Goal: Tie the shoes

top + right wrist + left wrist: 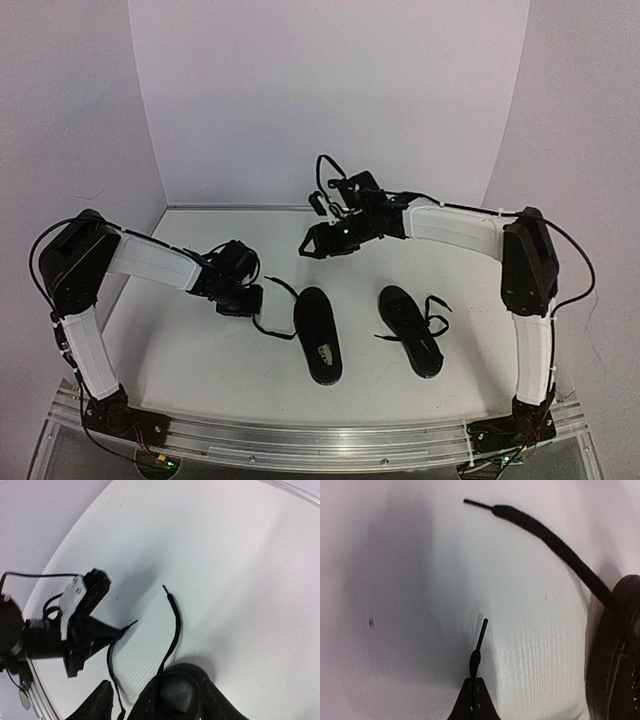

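Top external view: two small all-black low-top shoes sit side by side near the middle of the white surface (220,370), toes pointing far. The left shoe (318,330) shows a small white insole label (325,353) toward its heel. The right shoe (410,330) is angled slightly, and its thin black laces (432,315) lie loose on both sides of it. Neither shoe is tied.

The left hand (256,300) is low over the surface just left of the left shoe. In the left wrist view its fingertips (475,695) are pressed together on a lace end (479,642), with the stiff tip poking out beyond them. A second lace, the free lace (545,530), runs from the shoe's dark rounded edge at the right of that view and lies slack on the surface.

The right hand (312,244) hangs above the surface, far of the left shoe. In the right wrist view its fingers (97,705) stand apart with nothing between them, and the shoe's toe shows below.
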